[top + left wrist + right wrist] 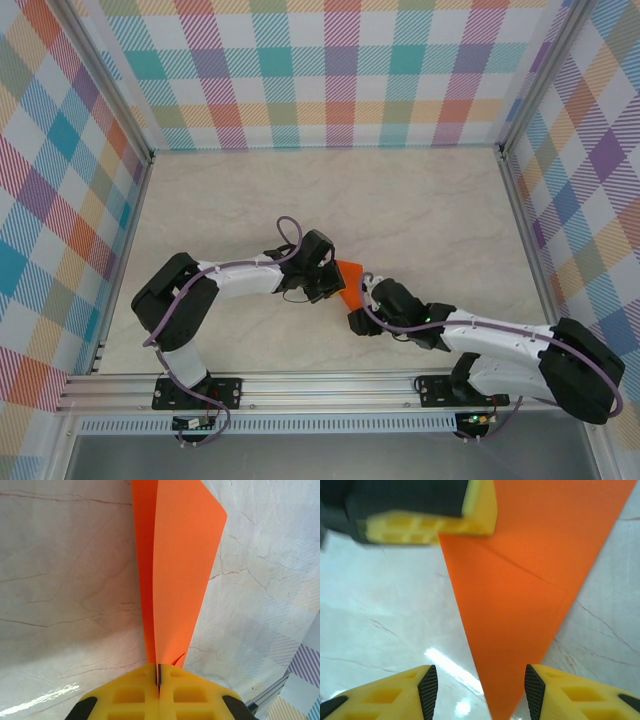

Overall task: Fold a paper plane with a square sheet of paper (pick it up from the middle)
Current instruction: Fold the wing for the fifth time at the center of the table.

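The paper plane is a narrow, pointed fold of bright orange paper held between the two arms near the table's middle. My left gripper is shut on its folded edge, and the paper plane fans away from the yellow fingers. My right gripper is open, its pointed tip lying between the two fingers without touching either pad. In the right wrist view the paper plane widens upward to where the left gripper's yellow fingers pinch it.
The marble-patterned table is walled by checked panels on three sides. An aluminium rail carries both arm bases at the near edge.
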Motion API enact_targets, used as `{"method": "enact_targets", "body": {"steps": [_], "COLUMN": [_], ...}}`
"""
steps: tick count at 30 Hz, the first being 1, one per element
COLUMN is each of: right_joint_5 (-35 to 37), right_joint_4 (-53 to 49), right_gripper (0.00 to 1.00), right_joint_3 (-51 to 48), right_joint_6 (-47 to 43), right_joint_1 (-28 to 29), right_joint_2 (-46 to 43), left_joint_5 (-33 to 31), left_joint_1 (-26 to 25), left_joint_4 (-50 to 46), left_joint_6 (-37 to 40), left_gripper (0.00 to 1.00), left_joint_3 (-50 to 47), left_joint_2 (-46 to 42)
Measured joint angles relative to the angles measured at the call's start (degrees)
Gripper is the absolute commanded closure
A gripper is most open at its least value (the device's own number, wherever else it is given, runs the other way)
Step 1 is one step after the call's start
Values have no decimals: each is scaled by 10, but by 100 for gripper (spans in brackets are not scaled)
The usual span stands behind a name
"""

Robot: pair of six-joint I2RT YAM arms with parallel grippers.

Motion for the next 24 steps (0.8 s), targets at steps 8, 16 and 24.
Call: {"method": "enact_targets", "body": {"steps": [8, 16, 24], "right_joint_5": [139, 191, 195], "right_joint_4": [92, 138, 148], "right_gripper": [54, 68, 77], "right_joint_3": [0, 1, 2], "right_joint_6": [-114, -174, -191], "right_joint_1": [71, 75, 76], "right_joint_2": [88, 120, 131], "left_joint_5": [0, 0, 0], "left_joint_1": [0, 0, 0], "left_joint_4": [-12, -14, -17], "left_joint_6": [0, 0, 2], "left_gripper": [95, 95, 95], "left_joint_3": [5, 6, 11], "left_joint_2": [0, 0, 0]}}
